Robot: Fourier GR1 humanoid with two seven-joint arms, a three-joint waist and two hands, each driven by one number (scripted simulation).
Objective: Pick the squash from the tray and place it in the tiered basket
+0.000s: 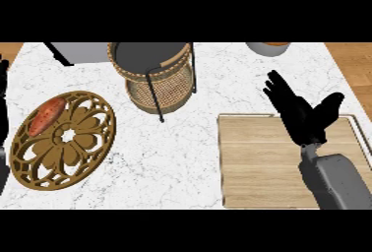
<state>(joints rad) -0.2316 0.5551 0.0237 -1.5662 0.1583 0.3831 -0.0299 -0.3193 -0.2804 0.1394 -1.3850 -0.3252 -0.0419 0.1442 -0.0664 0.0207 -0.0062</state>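
Head view, steeply down: white marble counter [181, 147] with thin grey veins, and strips of wooden floor [352, 59] at the upper corners. At the far edge a grey box [83, 51] to the left and part of a bowl [267, 48] to the right. Between them, a little nearer, the tiered basket [156, 74] of woven cane on a thin black frame.

On the left, a round tray [110, 120] of carved openwork wood, and on its upper left part the squash [47, 115] - long, orange-red, lying at a slant. On the right, a pale wooden board [262, 162] with a thin metal rim.

Right hand [305, 118] over the far edge of this board - spread wide, thumb out to the right, holding nothing. Well apart from the squash, with the whole middle of the counter between them. Left hand [4, 78] only a dark sliver at the left edge, near the round tray; cannot tell how open.
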